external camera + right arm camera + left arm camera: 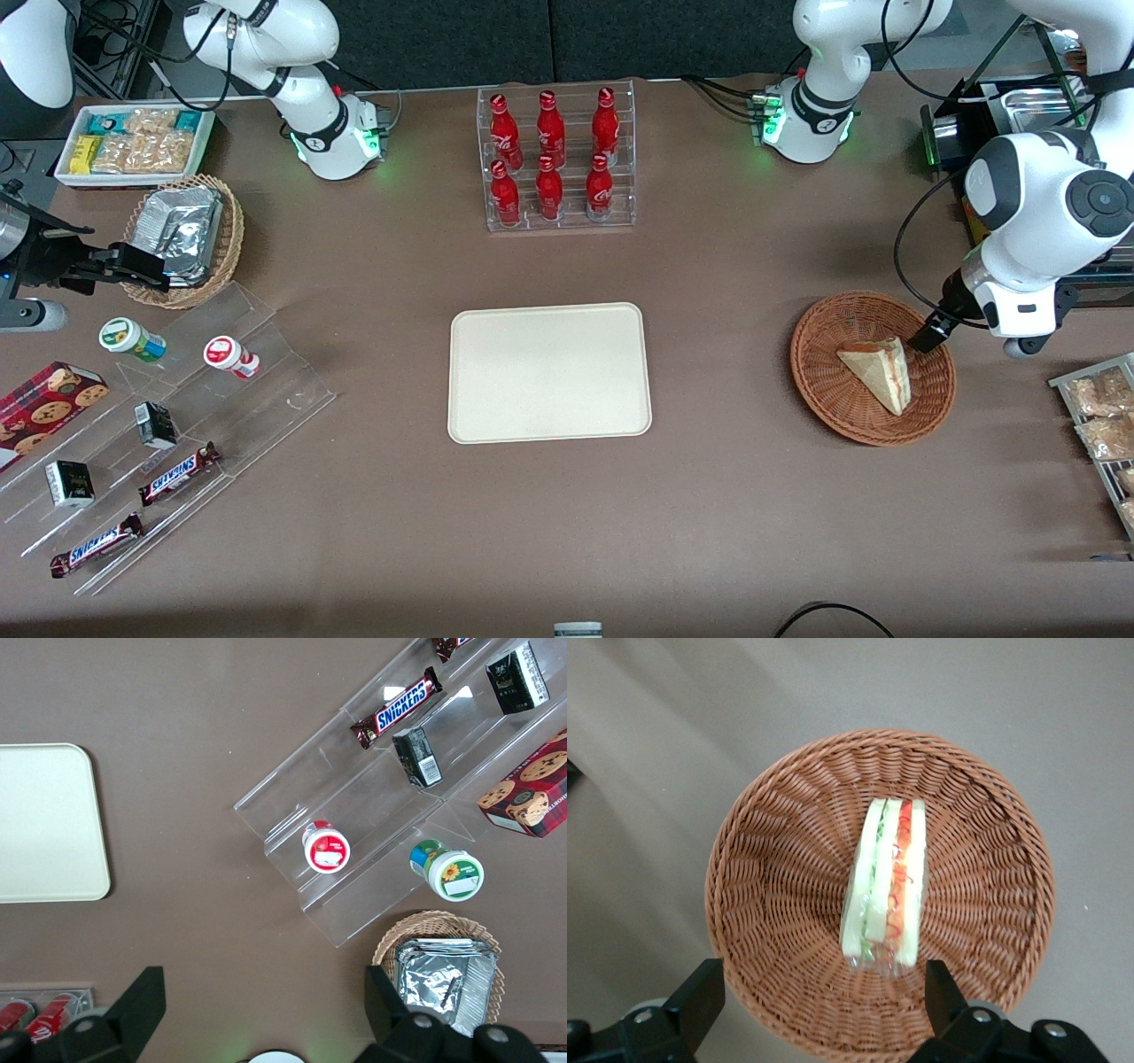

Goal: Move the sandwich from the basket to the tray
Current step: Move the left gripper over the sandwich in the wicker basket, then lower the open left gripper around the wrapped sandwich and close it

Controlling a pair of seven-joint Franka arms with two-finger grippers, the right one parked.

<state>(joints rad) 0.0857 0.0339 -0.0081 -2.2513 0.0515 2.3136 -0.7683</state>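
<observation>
The sandwich [879, 372] lies in the reddish-brown wicker basket [824, 390] on the brown desk [709, 496], toward the working arm's end, resting on its crust side with its wrapped cut edge showing red and green layers in the left wrist view [888, 886]. The pincer [930, 337] hangs over the basket's rim at the side away from the tray, just beside the sandwich's corner and not touching it; its two black fingers [700, 992] stand apart, spread wider than the wedge is thick. The cream tray [549, 372] sits at the middle of the desk, well apart from the basket, with nothing on it. Farther from the front camera than the tray stands a clear rack of red cola bottles [554, 155]. Toward the parked arm's end sits a tan wicker basket holding a foil packet [177, 232].
</observation>
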